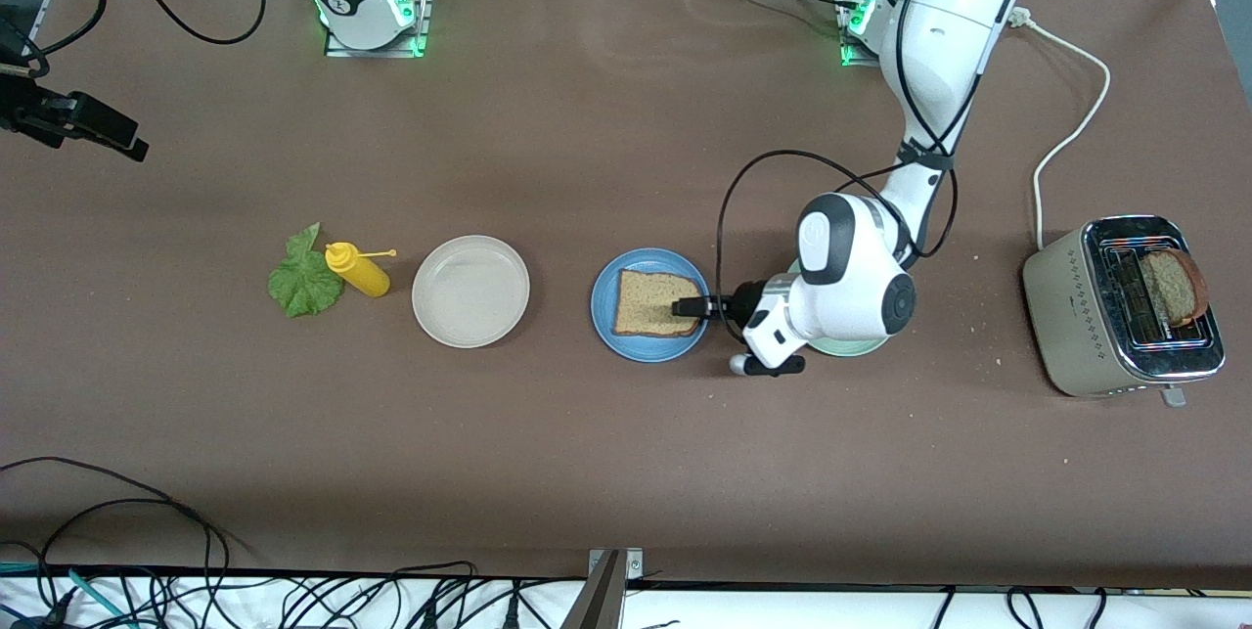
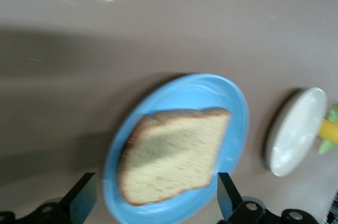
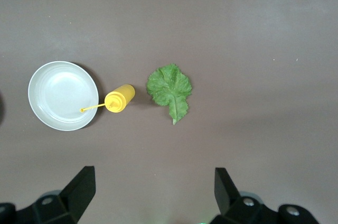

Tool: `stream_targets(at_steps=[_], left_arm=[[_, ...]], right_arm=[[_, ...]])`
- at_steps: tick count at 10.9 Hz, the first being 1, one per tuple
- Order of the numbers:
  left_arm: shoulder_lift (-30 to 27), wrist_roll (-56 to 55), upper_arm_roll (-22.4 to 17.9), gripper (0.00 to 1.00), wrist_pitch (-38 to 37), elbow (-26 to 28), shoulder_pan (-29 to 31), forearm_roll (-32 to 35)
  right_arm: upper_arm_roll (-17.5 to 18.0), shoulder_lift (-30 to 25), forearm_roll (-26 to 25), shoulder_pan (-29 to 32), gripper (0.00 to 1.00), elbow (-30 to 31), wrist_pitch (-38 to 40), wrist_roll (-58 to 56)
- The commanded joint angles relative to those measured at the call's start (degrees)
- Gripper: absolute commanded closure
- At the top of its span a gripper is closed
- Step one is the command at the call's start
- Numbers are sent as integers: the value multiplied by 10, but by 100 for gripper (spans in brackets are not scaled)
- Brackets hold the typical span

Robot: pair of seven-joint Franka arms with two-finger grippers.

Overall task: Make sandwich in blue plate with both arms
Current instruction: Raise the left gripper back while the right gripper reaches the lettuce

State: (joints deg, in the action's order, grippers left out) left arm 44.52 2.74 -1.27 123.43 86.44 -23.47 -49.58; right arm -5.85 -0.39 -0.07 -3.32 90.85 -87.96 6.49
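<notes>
A: Bread slice point(image 1: 657, 304) position?

B: Flat in the blue plate point(image 1: 606, 326), mid-table. Left gripper point(image 1: 688, 307) sits low over the plate's edge toward the left arm's end, fingers spread wide. In the left wrist view the slice point(image 2: 174, 152) lies between the two fingers point(image 2: 82, 195) with a gap on each side. Released, nothing gripped.

A: Right gripper?

B: Waiting high above the table toward the right arm's end, beyond the lettuce leaf point(image 3: 170, 89). Fingers point(image 3: 79, 184) parted, empty.

A: Other items?

B: Yellow squeeze bottle point(image 1: 358, 269) just beside the leaf point(image 1: 303, 279), then a beige plate point(image 1: 470, 291) between bottle and blue plate. Pale green plate point(image 1: 849, 347) mostly hidden under the left arm. Toaster point(image 1: 1125, 306) at the left arm's end, a second slice point(image 1: 1174, 285) standing in its slot.
</notes>
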Motion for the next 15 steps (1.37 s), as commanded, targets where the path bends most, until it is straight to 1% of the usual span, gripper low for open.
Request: stream_targets(at_steps=[1, 2, 3, 4, 5, 6, 8, 9, 11, 12, 14, 15], left_arm=[[-7, 46, -30, 0, -16, 26, 12, -13], [-18, 44, -42, 0, -39, 29, 14, -11], [-31, 43, -53, 0, -58, 29, 16, 13], [-53, 46, -52, 0, -77, 29, 27, 65], [-82, 46, -38, 0, -98, 26, 34, 138], [-109, 47, -17, 0, -101, 28, 46, 183], [-175, 48, -16, 0, -157, 29, 69, 244], [-212, 48, -16, 0, -163, 30, 90, 283], [-288, 48, -16, 0, -175, 30, 123, 374], [-313, 49, -16, 0, -207, 35, 139, 400], [-356, 49, -17, 0, -271, 36, 173, 406], [-377, 48, -17, 0, -301, 36, 178, 426]], right_arm=[[0, 0, 9, 1, 0, -5, 9, -2], [1, 5, 7, 0, 0, -4, 12, -2], [1, 6, 7, 0, 0, -4, 14, -2], [1, 6, 8, 0, 0, -4, 16, -4], [0, 6, 9, 1, 0, -4, 22, -5], [0, 6, 9, 2, 0, -4, 24, -6], [-1, 20, 9, 3, 0, -3, 24, -9], [-1, 23, 7, 3, 0, -1, 24, -8], [0, 61, 6, 4, 0, 5, 28, -9], [0, 101, 3, 4, 0, 3, 42, -20], [-1, 164, 1, 11, 0, 5, 13, -52], [-1, 198, 0, 11, 0, 9, -10, -62]])
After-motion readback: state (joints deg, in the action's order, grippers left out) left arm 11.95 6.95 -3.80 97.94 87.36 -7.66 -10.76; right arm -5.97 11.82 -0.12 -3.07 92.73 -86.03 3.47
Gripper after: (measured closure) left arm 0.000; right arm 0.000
